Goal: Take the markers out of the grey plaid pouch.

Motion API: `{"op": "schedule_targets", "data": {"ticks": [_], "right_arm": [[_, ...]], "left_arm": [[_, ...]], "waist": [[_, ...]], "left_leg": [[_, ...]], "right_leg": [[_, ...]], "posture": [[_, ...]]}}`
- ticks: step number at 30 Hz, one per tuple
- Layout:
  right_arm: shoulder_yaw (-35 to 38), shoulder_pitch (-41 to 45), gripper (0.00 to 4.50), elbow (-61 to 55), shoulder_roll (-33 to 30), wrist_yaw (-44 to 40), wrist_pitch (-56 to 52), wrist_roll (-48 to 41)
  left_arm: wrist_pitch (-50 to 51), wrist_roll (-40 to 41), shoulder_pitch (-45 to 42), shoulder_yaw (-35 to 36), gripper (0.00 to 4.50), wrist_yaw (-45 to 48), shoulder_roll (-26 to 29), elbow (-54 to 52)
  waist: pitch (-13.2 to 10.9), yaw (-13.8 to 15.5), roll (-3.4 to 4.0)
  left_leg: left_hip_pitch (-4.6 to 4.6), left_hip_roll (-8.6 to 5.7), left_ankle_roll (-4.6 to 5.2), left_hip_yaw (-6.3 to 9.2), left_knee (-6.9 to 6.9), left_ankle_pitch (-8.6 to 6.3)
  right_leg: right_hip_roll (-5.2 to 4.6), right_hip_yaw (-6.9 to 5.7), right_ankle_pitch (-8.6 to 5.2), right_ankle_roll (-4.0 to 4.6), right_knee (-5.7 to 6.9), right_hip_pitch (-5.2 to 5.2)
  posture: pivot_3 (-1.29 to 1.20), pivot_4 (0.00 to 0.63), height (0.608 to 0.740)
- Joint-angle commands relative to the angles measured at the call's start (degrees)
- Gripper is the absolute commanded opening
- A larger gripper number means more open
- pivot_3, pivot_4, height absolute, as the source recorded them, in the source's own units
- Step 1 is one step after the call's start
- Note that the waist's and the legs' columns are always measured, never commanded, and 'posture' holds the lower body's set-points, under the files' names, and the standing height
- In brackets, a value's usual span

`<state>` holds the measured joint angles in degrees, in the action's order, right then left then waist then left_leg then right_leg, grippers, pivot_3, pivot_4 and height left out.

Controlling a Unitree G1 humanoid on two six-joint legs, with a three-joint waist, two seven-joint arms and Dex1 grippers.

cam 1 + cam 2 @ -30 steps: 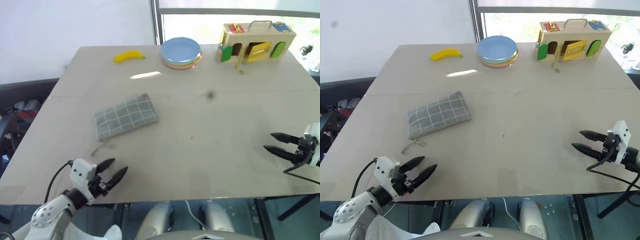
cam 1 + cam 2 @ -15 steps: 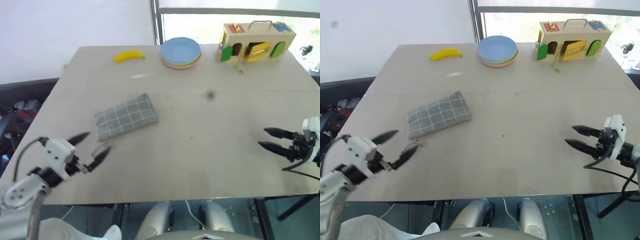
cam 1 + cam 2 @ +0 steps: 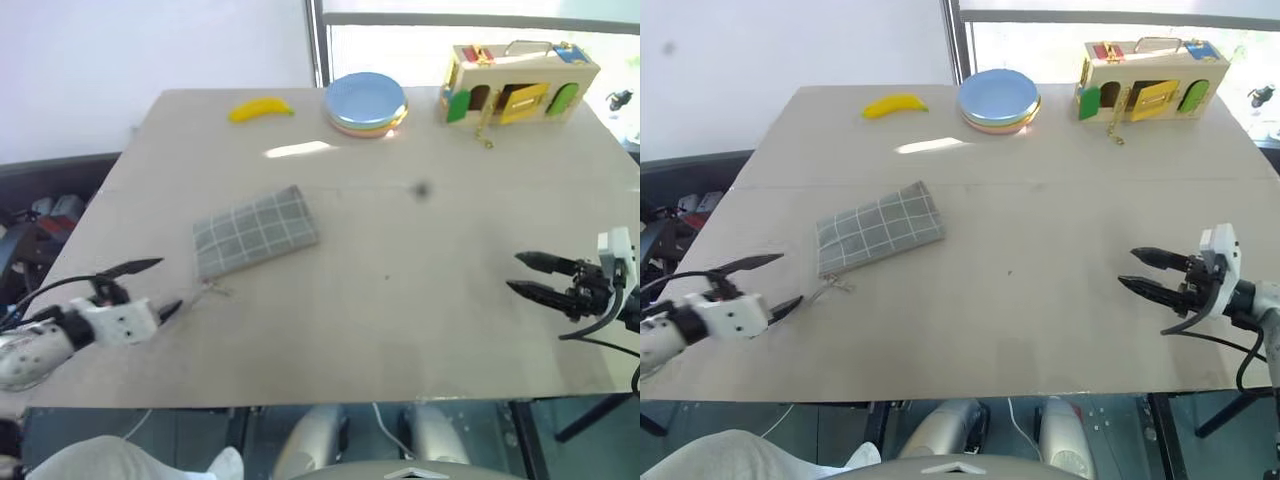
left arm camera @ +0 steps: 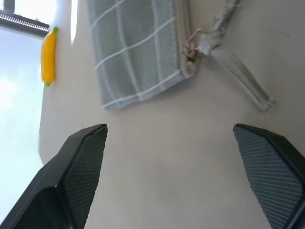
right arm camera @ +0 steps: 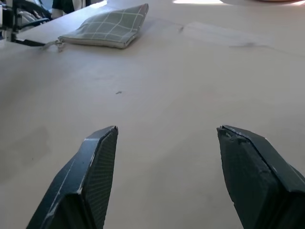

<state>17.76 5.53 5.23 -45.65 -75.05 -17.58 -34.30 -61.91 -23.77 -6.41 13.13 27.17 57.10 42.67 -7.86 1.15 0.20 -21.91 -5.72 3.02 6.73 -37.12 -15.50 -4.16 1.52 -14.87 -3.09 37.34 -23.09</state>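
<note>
The grey plaid pouch (image 3: 256, 232) is laid flat on the tabletop (image 3: 420, 260), long axis diagonal, zipper end nearest the released, empty left end effector (image 3: 152, 287); the right end effector (image 3: 527, 275), also spread empty, is well apart.

The grey plaid pouch (image 3: 255, 232) is showing grey-green cloth with pale grid lines. The counter (image 3: 400, 300) is looking beige. The banana (image 3: 260, 110) is glowing yellow, the plate (image 3: 365, 99) blue, the fingers (image 5: 90, 176) black.

My head pair looks down over the table (image 3: 400, 300); both wrist cameras, low along their fingers, share the pouch (image 4: 138, 52).
</note>
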Motion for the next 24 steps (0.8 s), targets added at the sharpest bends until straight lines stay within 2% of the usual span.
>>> {"op": "schedule_targets", "data": {"ticks": [1, 5, 7, 8, 10, 15, 17, 18, 20, 24], "right_arm": [[1.75, 0.23, 3.35, -1.78, -1.09, -0.2, -0.21, -1.25], [3.2, -0.82, 3.35, -2.15, -1.77, -0.06, -0.12, -1.34], [3.49, -1.5, 3.35, -2.63, -1.63, 0.11, 0.0, -1.3], [3.6, -1.71, 3.35, -2.89, -1.56, 0.24, -0.02, -1.36], [3.72, -1.9, 3.35, -3.15, -1.55, 0.42, -0.07, -1.46], [3.64, -1.29, 3.35, -2.45, -1.66, 0.35, 0.18, -1.23], [3.48, -0.88, 3.35, -2.12, -1.67, 0.29, 0.29, -1.1], [3.38, -0.68, 3.35, -2.07, -1.63, 0.31, 0.29, -1.07], [3.19, -0.39, 3.35, -1.98, -1.5, 0.36, 0.34, -1.0], [1.83, 0.35, 3.35, -2.2, -0.78, 0.68, 0.42, -0.49]], "left_arm": [[-1.34, -13.7, -4.88, -8.27, 4.4, -14.03, -0.58, 5.92], [1.27, -22.89, -11.12, -17.21, 4.4, -25.41, -1.85, 11.26], [2.07, -24.5, -13.21, -19.7, 4.4, -26.67, -2.81, 12.83], [2.09, -24.76, -14.6, -21.18, 4.02, -27.85, -3.06, 14.15], [1.93, -25.22, -17.05, -23.9, 3.58, -30.14, -3.29, 16.02], [0.94, -23.19, -20.42, -27.59, 1.14, -32.02, -4.1, 17.45], [0.38, -21.46, -20.9, -27.89, 0.19, -31.62, -4.49, 17.18], [-0.12, -20.13, -21.06, -27.75, 0.04, -30.77, -4.71, 16.85], [-1.04, -17.2, -21.24, -27.22, 0.04, -29.03, -5.25, 16.09], [-0.95, -0.73, -20.18, -25.57, 0.04, -16.24, -8.93, 8.88]], "waist": [[0.08, 0.09, 0.13], [0.27, 0.01, 0.43], [0.77, 0.94, 1.12], [0.83, 1.1, 1.21], [0.87, 1.25, 1.28], [0.85, 1.19, 1.21], [0.96, 1.29, 1.4], [0.99, 1.31, 1.45], [1.02, 1.33, 1.5], [0.97, 1.48, 1.42]], "left_leg": [[0.05, -0.02, 0.01, -0.01, -0.02, 0.0], [0.21, -0.03, 0.04, -0.04, -0.05, -0.01], [0.3, -0.05, 0.01, -0.02, -0.09, 0.03], [0.42, -0.05, 0.0, -0.03, -0.1, 0.04], [0.66, -0.05, 0.0, -0.02, -0.09, 0.04], [0.85, -0.04, 0.0, -0.04, -0.08, 0.04], [0.84, -0.07, 0.01, -0.05, -0.08, 0.05], [0.84, -0.08, 0.01, -0.05, -0.08, 0.05], [0.83, -0.07, 0.01, 0.0, -0.05, 0.05], [0.74, -0.09, 0.01, 0.04, -0.1, 0.05]], "right_leg": [[-0.01, 0.01, 0.0, 0.0, 0.09, 0.01], [0.01, 0.07, -0.01, -0.02, 0.39, 0.04], [0.0, 0.01, -0.02, -0.03, 0.53, 0.09], [0.01, 0.0, -0.02, -0.03, 0.56, 0.22], [0.01, -0.01, -0.03, -0.05, 0.57, 0.45], [0.04, -0.08, -0.04, -0.06, 0.59, 0.61], [0.0, -0.09, -0.04, -0.06, 0.58, 0.61], [-0.01, -0.08, -0.04, -0.06, 0.57, 0.61], [-0.01, -0.05, -0.04, -0.06, 0.57, 0.61], [-0.05, -0.06, -0.04, -0.06, 0.53, 0.6]], "posture": [[0.0, 0.15, 0.74], [0.0, 0.15, 0.74], [0.0, 0.15, 0.74], [0.0, 0.15, 0.74], [0.0, 0.15, 0.74], [0.0, 0.15, 0.74], [0.0, 0.15, 0.74], [0.0, 0.15, 0.74], [0.0, 0.15, 0.74], [0.0, 0.15, 0.74]]}}
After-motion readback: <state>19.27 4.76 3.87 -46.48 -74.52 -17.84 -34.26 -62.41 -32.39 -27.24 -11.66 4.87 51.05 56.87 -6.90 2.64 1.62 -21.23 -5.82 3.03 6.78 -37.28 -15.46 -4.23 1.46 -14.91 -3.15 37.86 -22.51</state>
